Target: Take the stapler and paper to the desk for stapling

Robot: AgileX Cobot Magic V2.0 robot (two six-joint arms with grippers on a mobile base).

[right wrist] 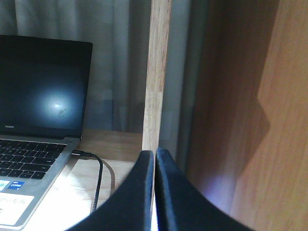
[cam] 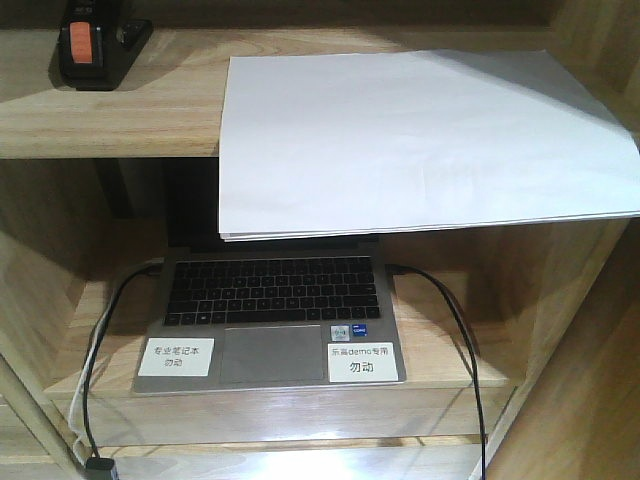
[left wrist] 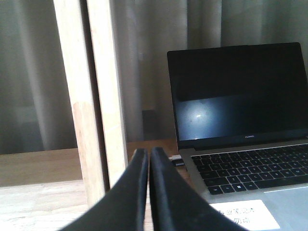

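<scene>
**Stapler and paper on the shelf; both pairs of fingers pressed together, holding nothing**

Front view: the stapler (cam: 95, 45) lies at 10 o'clock on the shelf (cam: 110, 125), its orange patch facing the camera and its far end cut off by the frame's upper edge; the paper (cam: 420, 140) lies on the same shelf at 1 o'clock, well apart from the stapler and to its 3 o'clock side; the paper's front edge overhangs the shelf lip and hides the screen of the laptop (cam: 270, 310), which sits open in the compartment below, toward 6 o'clock; two white labels (cam: 175, 357) lie on its palm rest; black cables (cam: 100, 340) run from both its sides.

Left wrist view: the left fingers (left wrist: 143, 192) rise from 6 o'clock, pressed together with nothing between them; a post (left wrist: 96, 96) stands behind them at 11 o'clock, and the laptop is at 3 o'clock.

Right wrist view: the right fingers (right wrist: 150, 192) are likewise pressed together and empty; the other post (right wrist: 156, 72) stands at 12 o'clock, and the laptop is at 9 o'clock.
</scene>
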